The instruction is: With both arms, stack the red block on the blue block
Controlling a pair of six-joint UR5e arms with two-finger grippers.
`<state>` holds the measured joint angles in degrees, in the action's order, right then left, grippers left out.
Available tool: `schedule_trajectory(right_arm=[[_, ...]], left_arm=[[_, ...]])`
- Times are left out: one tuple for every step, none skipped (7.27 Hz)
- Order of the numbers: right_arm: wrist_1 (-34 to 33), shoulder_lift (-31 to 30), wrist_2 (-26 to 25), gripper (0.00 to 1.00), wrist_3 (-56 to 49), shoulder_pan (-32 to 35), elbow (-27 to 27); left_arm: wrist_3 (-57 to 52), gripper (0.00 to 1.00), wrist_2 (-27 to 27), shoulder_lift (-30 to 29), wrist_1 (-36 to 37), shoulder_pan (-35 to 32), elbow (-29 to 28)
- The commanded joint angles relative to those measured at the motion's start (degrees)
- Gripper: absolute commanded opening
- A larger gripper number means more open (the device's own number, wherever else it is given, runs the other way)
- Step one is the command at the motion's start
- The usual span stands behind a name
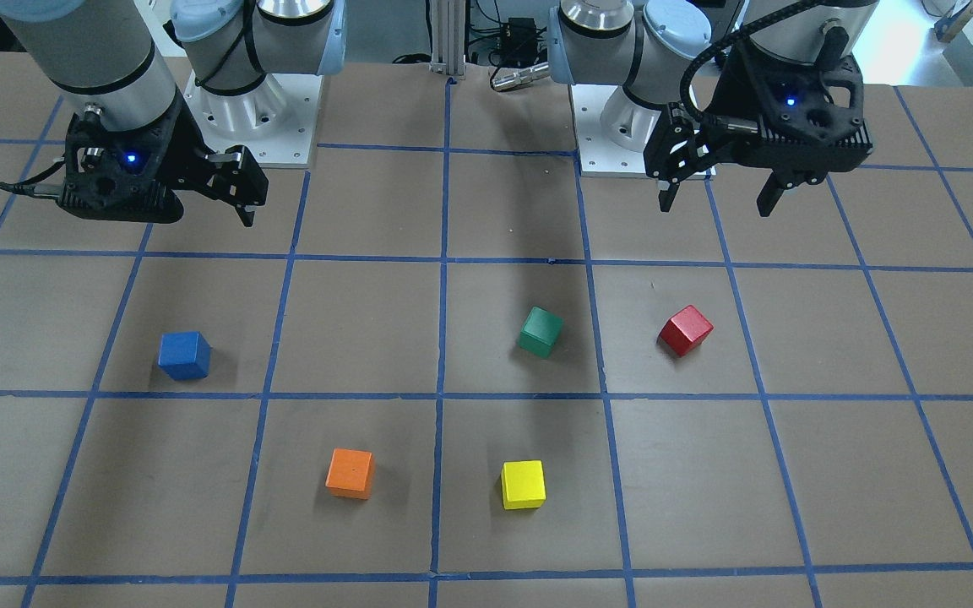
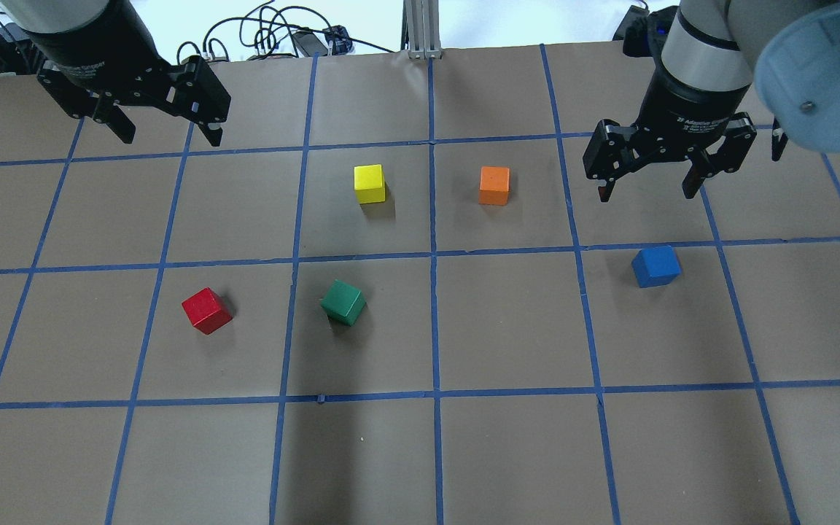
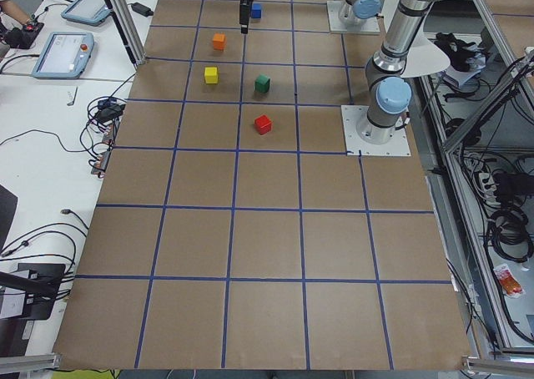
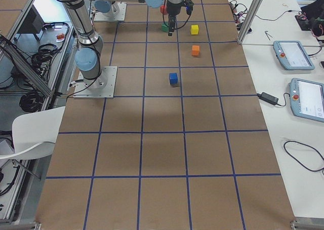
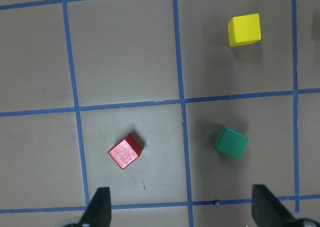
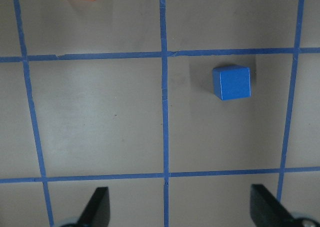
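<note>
The red block lies on the brown gridded table, left of centre in the overhead view. My left gripper hangs open and empty above the table, well behind the red block; its wrist view shows the red block ahead of the open fingertips. The blue block lies on the right. My right gripper hangs open and empty just behind it; its wrist view shows the blue block. In the front-facing view the red block is on the right and the blue block on the left.
A green cube lies right of the red block. A yellow cube and an orange cube lie in the row beyond. The arm bases stand on the table's robot side.
</note>
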<state>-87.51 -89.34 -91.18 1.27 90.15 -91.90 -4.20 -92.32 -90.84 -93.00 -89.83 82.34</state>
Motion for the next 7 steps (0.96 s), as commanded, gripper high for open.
schedule_trajectory(right_arm=[[-0.11, 0.05, -0.05, 1.00, 0.05, 0.02, -0.12], [-0.03, 0.05, -0.14, 1.00, 0.13, 0.11, -0.12], [-0.02, 0.05, -0.14, 1.00, 0.48, 0.11, -0.12], [0.15, 0.05, -0.14, 1.00, 2.84, 0.11, -0.12], [0.24, 0.05, -0.14, 1.00, 4.86, 0.20, -0.20], [0.24, -0.04, -0.14, 1.00, 4.97, 0.20, -0.21], [0.24, 0.05, -0.14, 1.00, 4.88, 0.20, -0.21]], left_arm=[[0.67, 1.00, -0.05, -0.64, 0.02, 0.00, 0.10], [0.68, 1.00, 0.04, -0.48, 0.02, -0.09, 0.10], [0.68, 1.00, -0.05, -0.39, 0.02, -0.09, 0.10], [0.16, 1.00, -0.05, -0.21, 0.02, -0.09, 0.19], [0.76, 1.00, -0.49, -0.21, -0.07, -0.09, 0.02], [0.68, 1.00, -0.75, -0.38, -1.03, -0.17, 0.01], [0.94, 1.00, -0.23, -0.82, -1.04, -0.17, -0.16]])
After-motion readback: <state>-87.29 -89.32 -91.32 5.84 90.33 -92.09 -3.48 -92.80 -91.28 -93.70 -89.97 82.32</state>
